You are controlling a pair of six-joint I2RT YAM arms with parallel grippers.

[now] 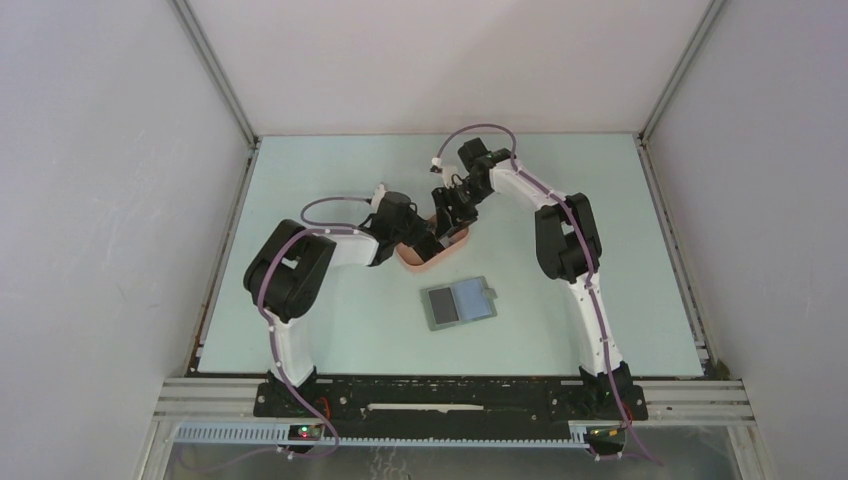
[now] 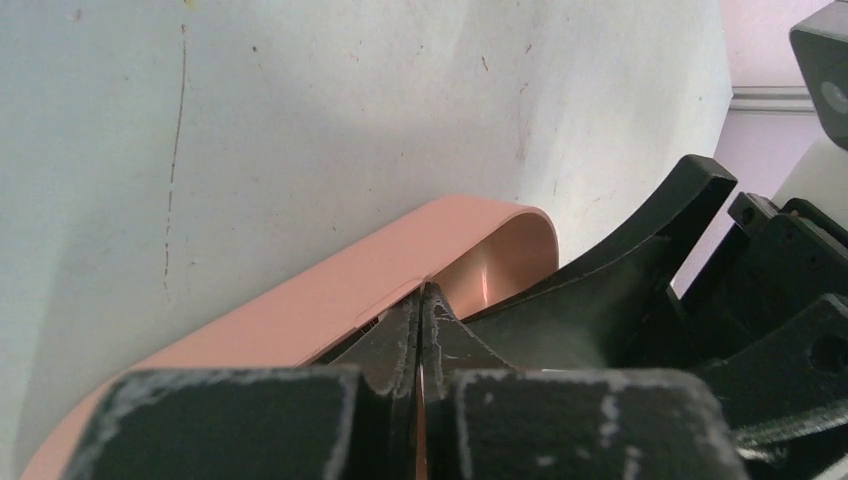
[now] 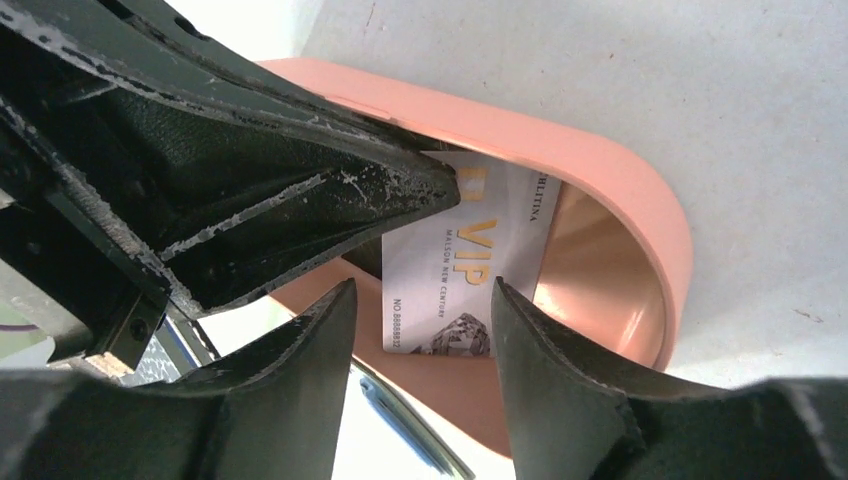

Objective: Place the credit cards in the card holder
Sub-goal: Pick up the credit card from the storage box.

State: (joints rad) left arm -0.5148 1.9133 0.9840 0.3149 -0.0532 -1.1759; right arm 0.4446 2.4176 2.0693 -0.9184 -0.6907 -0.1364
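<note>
The grey-green card holder [image 1: 458, 303] lies open on the table, its darker inside facing up, in front of the pink tray [image 1: 437, 256]. A white credit card [image 3: 465, 270] with gold "VIP" lettering stands tilted inside the tray [image 3: 620, 200]. My left gripper [image 1: 424, 240] reaches into the tray from the left. Its fingers [image 2: 422, 300] are pressed together with a thin sliver between them, and in the right wrist view its tip covers the card's upper edge. My right gripper [image 3: 420, 320] is open just above the card's lower end, over the tray [image 1: 452, 212].
The pink oblong tray [image 2: 330, 300] stands at mid-table with both grippers crowded over it. A black finger of the right gripper [image 2: 660, 240] sits close beside the left gripper. White enclosure walls stand at the left, right and back.
</note>
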